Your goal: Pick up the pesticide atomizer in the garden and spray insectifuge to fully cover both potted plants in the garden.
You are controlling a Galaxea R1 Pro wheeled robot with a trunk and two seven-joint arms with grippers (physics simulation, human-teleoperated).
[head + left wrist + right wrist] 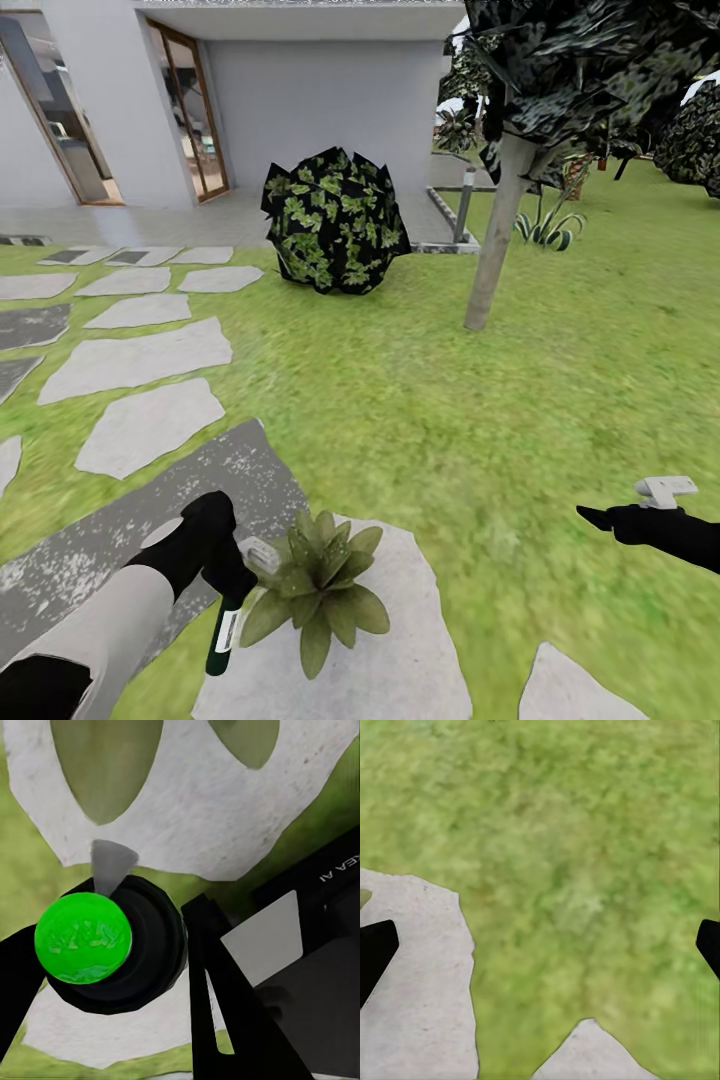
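left tool (228, 590) clenched around the pesticide atomizer (223, 636), which hangs bottom-down just beside a potted plant (318, 588) on a stepping stone (400, 650). right tool (540, 945) released, fingers spread above the lawn (577, 832).

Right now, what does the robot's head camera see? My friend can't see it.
The left gripper holds a dark green pesticide atomizer beside a small potted plant on a stepping stone. Behind them are lawn, a round bush and a white house.

One potted plant (318, 590); one spray bottle (224, 632) beside it; one round bush (335, 220) and one tree (497, 230) beyond; one house (300, 90) behind; about ten stepping stones (140, 360).
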